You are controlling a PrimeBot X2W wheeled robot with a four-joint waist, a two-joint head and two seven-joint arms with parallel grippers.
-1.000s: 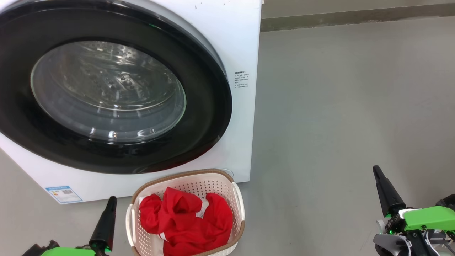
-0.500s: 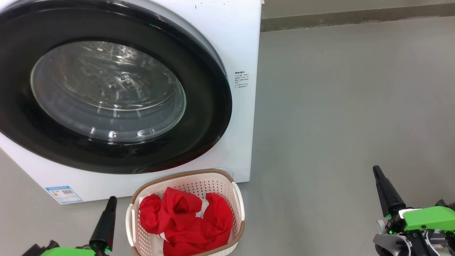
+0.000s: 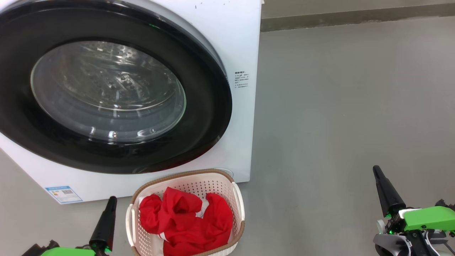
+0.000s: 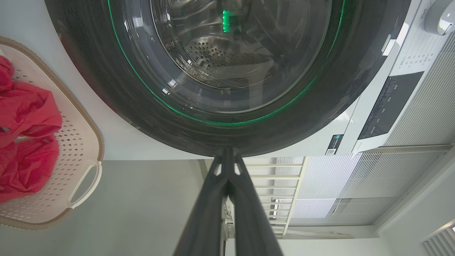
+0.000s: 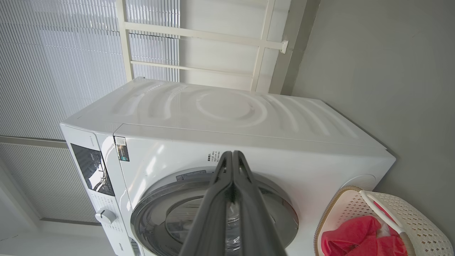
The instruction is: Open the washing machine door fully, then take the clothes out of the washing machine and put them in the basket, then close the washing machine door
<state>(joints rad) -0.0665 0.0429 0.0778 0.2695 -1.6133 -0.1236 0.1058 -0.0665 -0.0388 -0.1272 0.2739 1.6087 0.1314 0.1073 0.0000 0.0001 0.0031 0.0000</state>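
The washing machine (image 3: 245, 46) is a white front-loader at the upper left of the head view. Its door (image 3: 209, 117), with a glossy black rim and clear window, lies closed against the front. Through the glass I see only bare steel drum. The cream basket (image 3: 236, 199) stands on the floor just below the door, holding the red clothes (image 3: 185, 217) with white trim. My left gripper (image 3: 111, 201) is shut, empty, held in the air left of the basket. My right gripper (image 3: 376, 172) is shut, empty, far to the right. The left wrist view has the door (image 4: 117, 89), basket (image 4: 89, 142) and clothes (image 4: 28, 142).
Bare grey floor (image 3: 337, 106) spreads to the right of the machine, ending at a dark skirting strip along the wall. The right wrist view takes in the machine's top (image 5: 227, 110), its control panel (image 5: 92, 169) and white slatted panels (image 5: 53, 64) behind.
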